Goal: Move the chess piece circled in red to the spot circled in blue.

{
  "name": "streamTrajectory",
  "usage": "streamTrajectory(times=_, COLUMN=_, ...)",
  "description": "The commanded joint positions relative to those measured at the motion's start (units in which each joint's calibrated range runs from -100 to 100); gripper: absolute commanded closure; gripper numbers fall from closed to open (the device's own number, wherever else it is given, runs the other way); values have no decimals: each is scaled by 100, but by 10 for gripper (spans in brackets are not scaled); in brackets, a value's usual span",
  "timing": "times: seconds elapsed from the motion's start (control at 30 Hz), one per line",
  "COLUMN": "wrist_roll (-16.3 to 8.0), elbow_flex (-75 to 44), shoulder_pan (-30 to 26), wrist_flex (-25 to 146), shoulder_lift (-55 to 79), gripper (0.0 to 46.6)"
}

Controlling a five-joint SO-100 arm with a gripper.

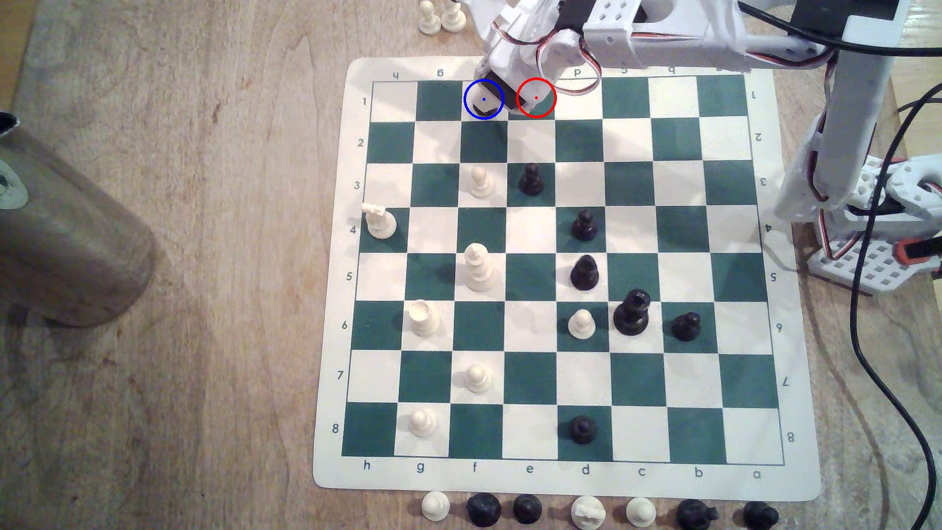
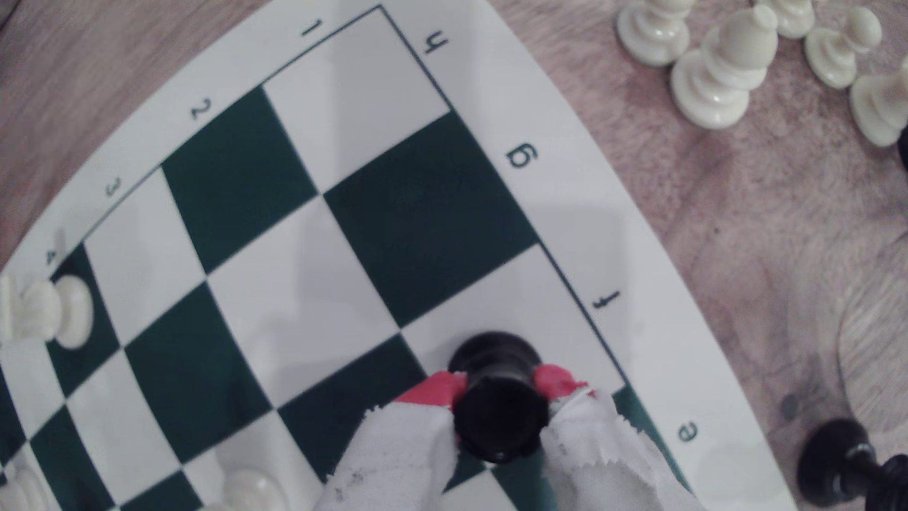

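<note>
Gripper is clamping the chess piece between its red-tipped, white-wrapped fingers, one on each side of the narrow waist. The piece is showing glossy black with a broad flat-topped head and round base. The base is sitting over the cream square by the "f" label, row 1. In the exterior view the gripper is covering the spot, with a bit of black showing inside the blue circle. The red-circled green square is lying just beside it, toward the exterior view's right.
</note>
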Motion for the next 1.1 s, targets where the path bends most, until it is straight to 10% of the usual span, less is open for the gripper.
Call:
streamTrajectory(times=0.0, wrist_roll=24, elbow_flex=-533, shoulder_pan=51, wrist_flex=-77, shoulder_lift=-112, gripper=456)
streamTrajectory(times=0.23, wrist_roll=-15, elbow_flex=-515, shoulder_pan=74, wrist_flex=-85, shoulder_lift=-78, gripper=264)
streamTrajectory(times=1.07, wrist_roll=127, elbow_flex=1607, shoulder_pan=-223, wrist_flex=1119, shoulder_lift=-3338, gripper=217)
